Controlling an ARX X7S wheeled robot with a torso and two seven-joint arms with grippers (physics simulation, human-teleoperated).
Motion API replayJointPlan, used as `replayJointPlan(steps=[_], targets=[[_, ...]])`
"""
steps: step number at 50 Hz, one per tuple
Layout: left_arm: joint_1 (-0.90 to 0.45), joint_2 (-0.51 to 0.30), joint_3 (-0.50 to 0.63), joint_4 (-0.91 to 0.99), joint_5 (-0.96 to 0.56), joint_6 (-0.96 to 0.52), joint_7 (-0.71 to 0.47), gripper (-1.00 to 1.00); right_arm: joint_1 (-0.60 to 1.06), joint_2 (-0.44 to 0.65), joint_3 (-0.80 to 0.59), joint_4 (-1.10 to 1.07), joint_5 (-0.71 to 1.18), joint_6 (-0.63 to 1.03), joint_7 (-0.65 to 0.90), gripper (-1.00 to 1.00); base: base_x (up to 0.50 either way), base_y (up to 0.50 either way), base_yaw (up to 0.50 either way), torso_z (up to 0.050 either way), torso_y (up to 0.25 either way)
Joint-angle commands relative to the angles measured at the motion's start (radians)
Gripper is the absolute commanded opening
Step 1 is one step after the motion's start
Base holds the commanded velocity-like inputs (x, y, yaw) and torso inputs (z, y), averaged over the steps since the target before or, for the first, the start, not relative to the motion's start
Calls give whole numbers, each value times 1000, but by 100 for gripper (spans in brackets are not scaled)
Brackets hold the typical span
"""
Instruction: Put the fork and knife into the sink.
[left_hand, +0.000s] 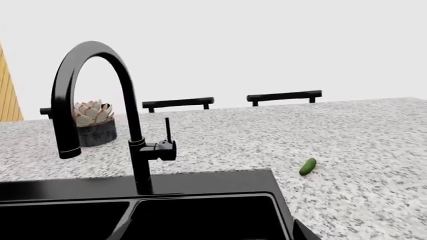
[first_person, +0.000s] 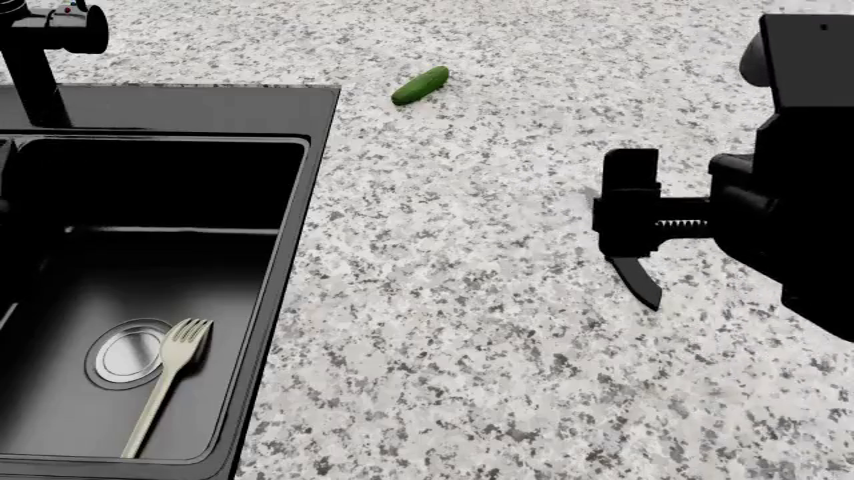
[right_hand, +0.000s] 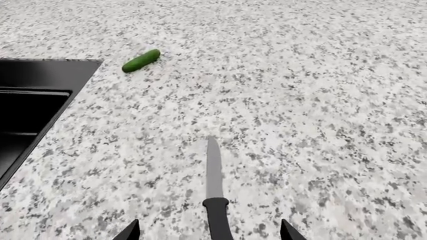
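The fork (first_person: 163, 385) lies in the sink (first_person: 300, 250) beside a drain. The knife (right_hand: 214, 190) rests flat on the counter (first_person: 534, 350), right of the sink, between the spread fingers of the right claw (right_hand: 208, 231). The left claw's state cannot be told.

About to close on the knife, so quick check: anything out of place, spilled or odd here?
Nothing damaged or spilled. The fork lies in the sink basin, tines at the drain. The knife lies flat on the counter between the right gripper fingertips. A small cucumber sits loose beyond it.
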Motion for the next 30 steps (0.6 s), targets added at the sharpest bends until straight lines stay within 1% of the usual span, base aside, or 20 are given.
replayJointPlan(steps=[1,4,5,10,25,30], targets=[[7,1,17,-1,27,17,30,100,28,-3,-101,117,-63,-92,-53,100,0,0,0,0,0],[18,0,24,-5,51,26,53,100,54,-13,-169,170,-111,-146,-94,100,0,0,0,0,0],[20,-2,27,-5,57,27,57,100,58,-16,-176,181,-121,-154,-92,100,0,0,0,0,0],[24,0,32,-8,58,31,56,100,85,-19,-249,289,-176,-244,-181,100,0,0,0,0,0],[47,-9,46,-4,98,59,98,100,69,-48,-307,410,-214,-334,-264,100,0,0,0,0,0],[29,0,58,-11,84,51,83,100,81,-69,-323,467,-229,-374,-296,100,0,0,0,0,0]])
